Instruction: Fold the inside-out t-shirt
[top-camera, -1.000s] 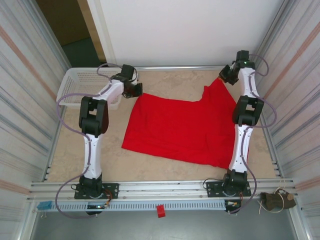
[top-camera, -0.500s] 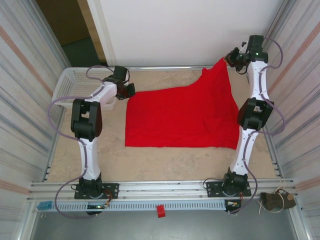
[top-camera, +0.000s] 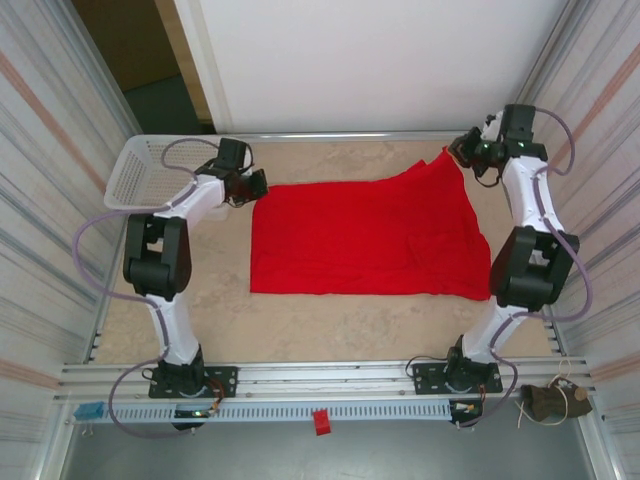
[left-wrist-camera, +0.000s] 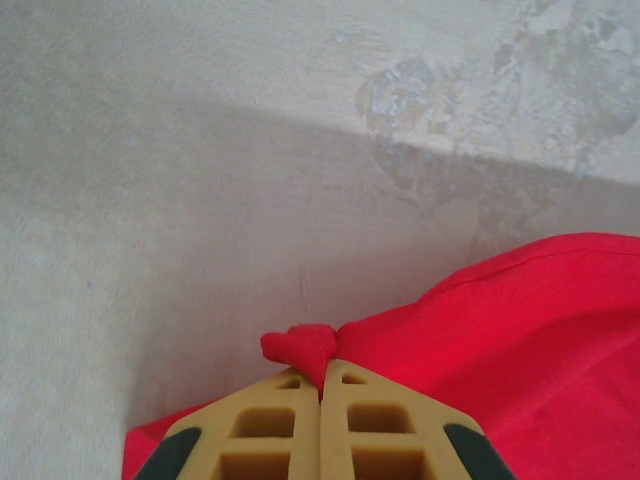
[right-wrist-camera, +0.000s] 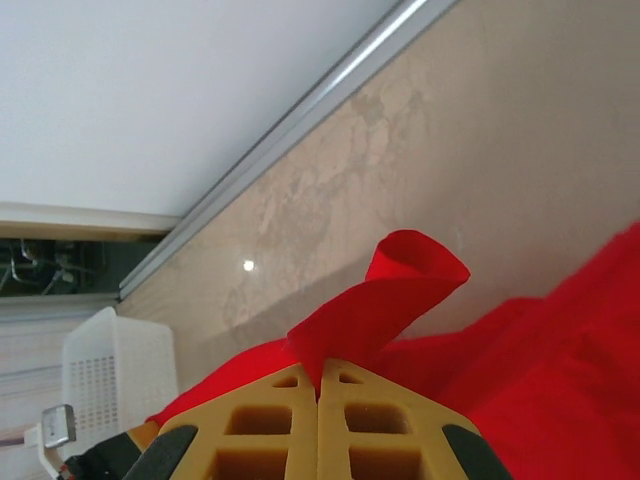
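Red fabric is lying spread over the middle of the table: the inside-out t-shirt (top-camera: 365, 240), roughly rectangular, with its near hem resting flat and its far edge running between our two grippers. We are pinching the far left corner in the left gripper (top-camera: 252, 185), jaws pressed fully together, and the left wrist view shows a small nub of cloth poking out past the fingertips. We are pinching the far right corner in the right gripper (top-camera: 458, 152), also clamped tight, with a curl of hem standing up beyond the tips. That right corner is riding high above the surface, so the cloth is rising toward it in a peak, while the left corner is sitting low.

We judge that we are gripping these two corners well apart to draw the far edge taut, so the shirt flattens and can be carried over as one panel for a fold. A small ridge (top-camera: 420, 245) is bunching near the right side and may need smoothing.

The tabletop (top-camera: 330, 330) is a beige, mottled, stone-look surface. A white mesh basket (top-camera: 140, 170) is sitting at its far left corner, beside our left arm and apart from the shirt. A white wall (top-camera: 370, 60) is closing the far side, corrugated panels (top-camera: 50, 200) are flanking us, and a metal rail (top-camera: 330, 375) is carrying our bases.
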